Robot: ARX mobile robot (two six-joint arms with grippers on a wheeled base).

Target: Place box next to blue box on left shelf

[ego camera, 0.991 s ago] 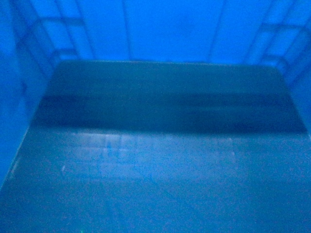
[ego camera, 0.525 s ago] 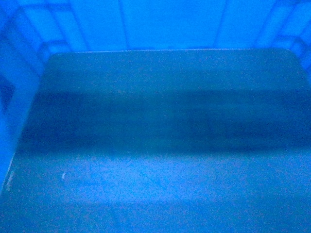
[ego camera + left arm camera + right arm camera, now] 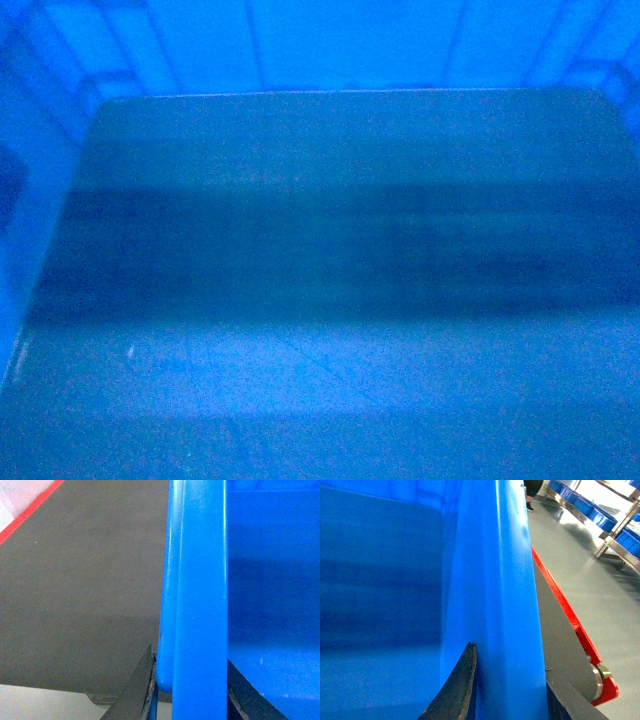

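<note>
Blue plastic fills the whole head view: the box (image 3: 330,250) sits right under the camera, so only its dull, faintly gridded floor, its rounded far corners and the ribbed inner walls on the far, left and right sides can be seen. A dark band of shadow runs from left to right across the middle of the floor, and the near part shows faint scratches. Nothing beyond the box is visible from this view, so the shelf and its surroundings cannot be seen.

The left gripper (image 3: 190,690) is clamped on the box's left wall, one dark finger (image 3: 137,690) on the outside and the other inside, with the thick rim running up between them. Beyond that wall lies a dark grey raised flat surface, a red line (image 3: 30,510) along its far left edge and pale floor past it.

The right gripper (image 3: 510,690) is clamped likewise on the right wall, one dark finger (image 3: 460,685) inside the box and the other outside the rim. Just beside this wall runs a dark flat surface edged by a red rail (image 3: 570,630) with a small metal wheel at its near end. Farther right, across grey floor, stand metal racks (image 3: 615,530) holding other blue boxes (image 3: 580,502), and someone's dark shoe shows at the far edge.
</note>
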